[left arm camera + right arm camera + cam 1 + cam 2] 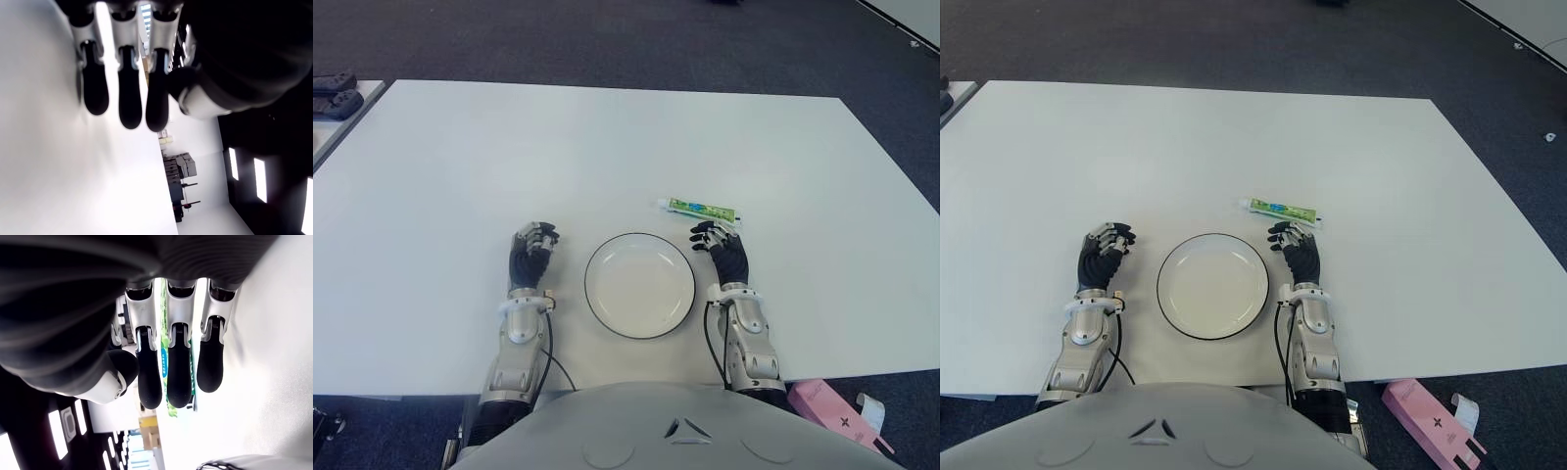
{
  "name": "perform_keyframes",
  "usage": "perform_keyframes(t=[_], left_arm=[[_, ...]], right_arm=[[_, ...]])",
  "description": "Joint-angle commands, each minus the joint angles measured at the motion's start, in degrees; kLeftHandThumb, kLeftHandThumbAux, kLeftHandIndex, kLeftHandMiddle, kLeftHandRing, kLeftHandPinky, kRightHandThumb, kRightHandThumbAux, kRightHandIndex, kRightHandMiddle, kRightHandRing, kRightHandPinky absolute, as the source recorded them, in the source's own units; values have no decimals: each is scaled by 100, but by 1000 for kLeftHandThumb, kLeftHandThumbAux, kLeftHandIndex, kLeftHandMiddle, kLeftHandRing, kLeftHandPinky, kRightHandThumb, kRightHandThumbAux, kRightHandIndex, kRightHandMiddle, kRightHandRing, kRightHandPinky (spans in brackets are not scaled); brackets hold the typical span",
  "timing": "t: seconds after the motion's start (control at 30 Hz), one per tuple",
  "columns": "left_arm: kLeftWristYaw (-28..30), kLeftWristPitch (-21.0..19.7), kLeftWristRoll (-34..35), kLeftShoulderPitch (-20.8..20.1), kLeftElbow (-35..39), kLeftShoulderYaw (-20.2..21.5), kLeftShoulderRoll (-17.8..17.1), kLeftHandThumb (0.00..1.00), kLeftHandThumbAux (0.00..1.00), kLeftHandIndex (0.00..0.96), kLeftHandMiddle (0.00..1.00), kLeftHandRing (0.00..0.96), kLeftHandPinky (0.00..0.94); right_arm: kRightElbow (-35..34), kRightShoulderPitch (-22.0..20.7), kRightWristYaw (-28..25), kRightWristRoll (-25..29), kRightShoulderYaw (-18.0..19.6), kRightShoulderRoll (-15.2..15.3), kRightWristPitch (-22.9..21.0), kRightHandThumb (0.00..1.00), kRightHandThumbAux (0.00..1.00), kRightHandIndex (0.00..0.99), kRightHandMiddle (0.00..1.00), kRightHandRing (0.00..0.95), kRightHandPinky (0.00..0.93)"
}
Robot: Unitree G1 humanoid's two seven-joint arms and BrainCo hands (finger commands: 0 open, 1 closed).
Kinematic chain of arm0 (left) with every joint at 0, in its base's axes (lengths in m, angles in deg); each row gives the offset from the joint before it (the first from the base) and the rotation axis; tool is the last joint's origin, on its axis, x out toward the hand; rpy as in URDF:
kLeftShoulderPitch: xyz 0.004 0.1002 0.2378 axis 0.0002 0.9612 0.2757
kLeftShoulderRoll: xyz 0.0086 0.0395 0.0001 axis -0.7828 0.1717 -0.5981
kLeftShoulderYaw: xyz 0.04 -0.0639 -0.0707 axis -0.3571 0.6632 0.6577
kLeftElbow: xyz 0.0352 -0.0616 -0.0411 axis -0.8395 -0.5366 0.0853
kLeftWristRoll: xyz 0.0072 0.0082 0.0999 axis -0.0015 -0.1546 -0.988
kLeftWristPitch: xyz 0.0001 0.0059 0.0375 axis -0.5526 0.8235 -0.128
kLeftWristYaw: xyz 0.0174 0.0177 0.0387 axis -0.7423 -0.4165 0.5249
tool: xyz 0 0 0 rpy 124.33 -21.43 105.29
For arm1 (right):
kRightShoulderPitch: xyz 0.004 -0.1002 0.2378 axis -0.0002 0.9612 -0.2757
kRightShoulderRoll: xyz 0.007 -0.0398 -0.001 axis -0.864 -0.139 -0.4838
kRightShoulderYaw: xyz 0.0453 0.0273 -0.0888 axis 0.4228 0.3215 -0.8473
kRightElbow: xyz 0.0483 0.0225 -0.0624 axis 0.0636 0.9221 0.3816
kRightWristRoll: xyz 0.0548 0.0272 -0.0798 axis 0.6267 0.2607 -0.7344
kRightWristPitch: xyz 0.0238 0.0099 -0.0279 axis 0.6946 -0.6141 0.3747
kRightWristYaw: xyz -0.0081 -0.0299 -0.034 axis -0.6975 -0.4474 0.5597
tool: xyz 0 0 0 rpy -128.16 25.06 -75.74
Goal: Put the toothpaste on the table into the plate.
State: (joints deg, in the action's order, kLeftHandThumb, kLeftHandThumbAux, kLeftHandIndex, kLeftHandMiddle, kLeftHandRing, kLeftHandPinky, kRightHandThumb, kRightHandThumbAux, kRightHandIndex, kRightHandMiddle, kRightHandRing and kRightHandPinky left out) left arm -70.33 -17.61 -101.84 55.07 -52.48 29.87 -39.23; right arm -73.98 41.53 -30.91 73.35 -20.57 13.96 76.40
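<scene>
Two robot hands are seen on the white surface (607,147), one either side of the plate (639,285). The right robot hand (724,253) is held with fingers loosely extended and empty, its fingertips (179,382) just short of the toothpaste tube (701,208); contact cannot be confirmed. The left robot hand (530,257) is shown left of the plate, relaxed and holding nothing. The tube lies flat beyond the plate's right rim, long axis running left to right, cap apparently leftward. A grasp across the tube's middle would be best.
</scene>
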Motion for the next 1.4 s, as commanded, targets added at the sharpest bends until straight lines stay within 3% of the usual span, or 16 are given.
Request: perform_keyframes(t=[0.03, 0.83, 1.13, 1.27, 1.4], left_arm=[[130, -219, -14, 20, 40, -35, -32, 711, 721, 429, 491, 486, 495], [227, -383, -1, -8, 69, -60, -30, 714, 721, 429, 491, 486, 499], [247, -370, 9, -28, 31, -79, -25, 713, 722, 429, 491, 487, 507], [255, -363, 15, -33, 15, -83, -30, 713, 721, 429, 492, 491, 512], [242, -316, 4, -44, -21, -97, -27, 714, 721, 430, 494, 493, 513]], right_arm=[[116, 48, 0, 58, 38, -78, -131, 709, 725, 427, 489, 491, 502], [140, -23, 84, 39, 94, -62, -187, 709, 725, 427, 490, 493, 509], [199, -59, -71, 76, 137, 3, 154, 709, 726, 426, 489, 492, 504], [307, -184, -169, -226, 84, 257, 582, 708, 726, 426, 487, 485, 488], [367, -498, -266, -697, 66, 777, 752, 705, 727, 425, 474, 471, 464]])
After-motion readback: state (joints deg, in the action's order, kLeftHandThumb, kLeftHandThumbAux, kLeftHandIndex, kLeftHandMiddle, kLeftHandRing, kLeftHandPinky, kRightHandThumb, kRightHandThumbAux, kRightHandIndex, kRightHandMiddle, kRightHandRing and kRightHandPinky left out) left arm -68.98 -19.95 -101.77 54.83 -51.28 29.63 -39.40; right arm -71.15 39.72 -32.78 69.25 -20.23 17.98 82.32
